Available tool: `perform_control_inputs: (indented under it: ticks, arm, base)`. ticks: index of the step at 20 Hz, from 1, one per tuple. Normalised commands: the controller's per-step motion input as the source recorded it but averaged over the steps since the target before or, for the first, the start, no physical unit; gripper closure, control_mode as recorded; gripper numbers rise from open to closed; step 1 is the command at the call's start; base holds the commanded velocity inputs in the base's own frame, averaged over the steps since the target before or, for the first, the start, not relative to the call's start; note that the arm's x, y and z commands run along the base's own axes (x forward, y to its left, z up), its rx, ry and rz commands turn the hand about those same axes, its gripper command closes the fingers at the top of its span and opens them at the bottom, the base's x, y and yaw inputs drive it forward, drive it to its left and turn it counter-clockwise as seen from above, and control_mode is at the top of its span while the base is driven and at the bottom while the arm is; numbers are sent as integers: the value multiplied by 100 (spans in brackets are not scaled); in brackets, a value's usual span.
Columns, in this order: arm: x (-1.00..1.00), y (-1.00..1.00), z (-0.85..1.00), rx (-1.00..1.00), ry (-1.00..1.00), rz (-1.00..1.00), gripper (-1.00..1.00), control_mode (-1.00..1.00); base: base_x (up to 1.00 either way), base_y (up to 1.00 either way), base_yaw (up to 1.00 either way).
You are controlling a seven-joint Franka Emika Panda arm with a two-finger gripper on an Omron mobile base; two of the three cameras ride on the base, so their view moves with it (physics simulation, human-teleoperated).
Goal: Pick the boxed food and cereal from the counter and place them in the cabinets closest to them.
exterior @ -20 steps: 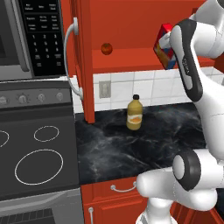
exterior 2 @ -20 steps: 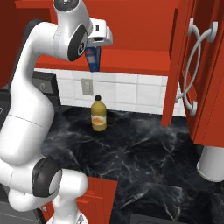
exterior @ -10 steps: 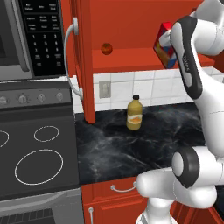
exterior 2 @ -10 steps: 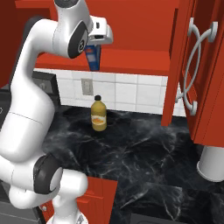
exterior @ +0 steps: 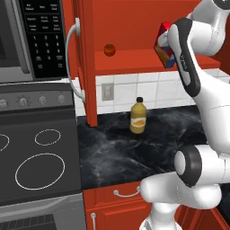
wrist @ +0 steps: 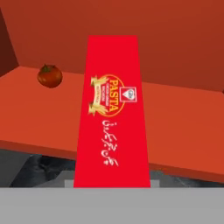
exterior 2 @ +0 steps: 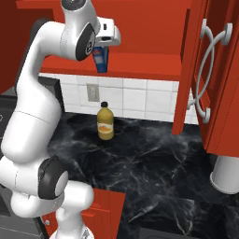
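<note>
Red cardboard pasta box [wrist: 112, 113] clamped in the pincer [exterior 2: 103, 44], raised at the front edge of the open red wall cabinet's shelf [exterior: 134, 60]. Below, amber plastic bottle [exterior: 138, 116] upright on the black marbled bench [exterior: 134, 148]. Farther in, round red tomato [wrist: 49, 75] on the shelf.

My own arm covers most of the pasta box [exterior: 162, 42] at the cabinet shelf [exterior: 134, 60]; my fingers are hidden behind it

Glossy veined stone counter [exterior: 134, 148], matt cardboard pasta box [wrist: 111, 118]
</note>
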Motion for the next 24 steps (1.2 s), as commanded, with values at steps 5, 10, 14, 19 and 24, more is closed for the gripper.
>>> perform_control_inputs:
  ticks: [5, 10, 14, 19, 24]
  arm:
    - [37, 10, 0, -1, 0, -3, 100, -100]
    - [32, 8, -1, -1, 0, -2, 100, -100]
    - [32, 6, -4, 0, 0, -2, 100, -100]
    - [34, 2, -5, 0, 0, -2, 100, -100]
    - [33, 0, -4, 0, 0, -1, 100, -100]
  base:
    - [0, 0, 0]
    - [0, 0, 0]
    - [0, 0, 0]
    - [0, 0, 0]
    - [0, 0, 0]
